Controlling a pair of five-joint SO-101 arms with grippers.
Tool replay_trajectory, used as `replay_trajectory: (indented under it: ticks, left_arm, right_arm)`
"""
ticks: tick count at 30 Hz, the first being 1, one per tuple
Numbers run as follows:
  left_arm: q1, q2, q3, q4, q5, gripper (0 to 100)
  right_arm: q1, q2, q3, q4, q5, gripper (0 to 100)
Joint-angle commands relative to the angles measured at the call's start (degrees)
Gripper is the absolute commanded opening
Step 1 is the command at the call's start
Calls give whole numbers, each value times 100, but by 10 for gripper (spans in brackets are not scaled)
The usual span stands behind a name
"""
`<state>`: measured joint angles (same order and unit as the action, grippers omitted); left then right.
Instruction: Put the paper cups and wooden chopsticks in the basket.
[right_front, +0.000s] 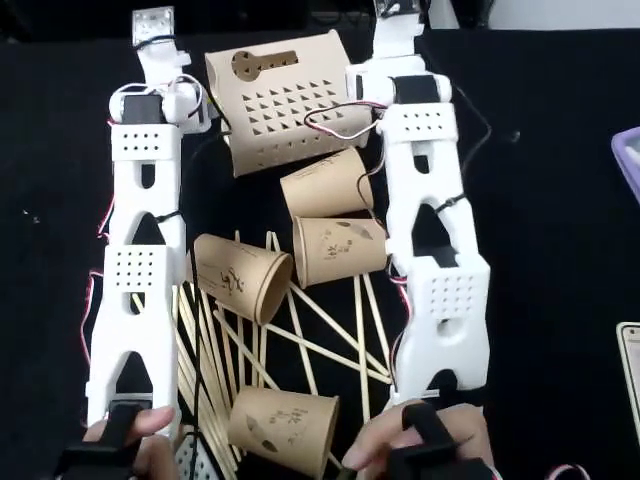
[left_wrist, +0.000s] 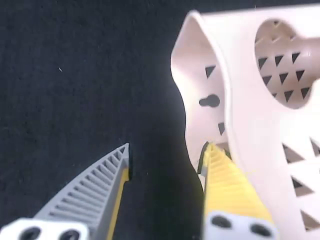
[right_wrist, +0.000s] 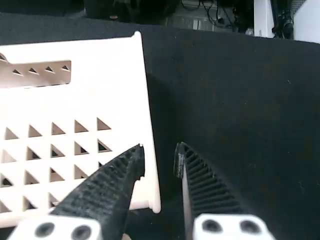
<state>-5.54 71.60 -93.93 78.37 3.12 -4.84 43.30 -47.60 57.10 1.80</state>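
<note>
Fingers, my left gripper (left_wrist: 167, 150): wide apart, empty; yellow one against basket (left_wrist: 250, 125) wall.
Fingers, my right gripper (right_wrist: 159, 150): slightly parted, empty, at basket's edge.
Paper cups (right_front: 325, 183), chopsticks (right_front: 300, 345): behind them, between my arms.

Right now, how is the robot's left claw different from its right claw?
The left gripper has grey and yellow fingers; the right gripper has black fingers. The left gripper is spread wider than the right gripper. What they share: both are open, hold nothing, and sit at an edge of the basket, one finger in front of its wall and the other over the black table.
</note>
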Motion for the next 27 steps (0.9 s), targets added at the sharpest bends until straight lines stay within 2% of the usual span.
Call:
replay_trajectory:
  ticks: [1,9,19,27]
  left_arm:
    - [75,62,-136,-211,62,238]
    - [163,308,-136,-519,281,238]
    - [180,299,-145,-185,299,238]
    - [171,-431,-145,44,325,238]
  right_arm:
    - [70,-4,-295,-299,-26,122]
    - [123,154,-48,-378,536,122]
    - [369,857,-189,-378,659,121]
    - [923,778,-180,422,695,120]
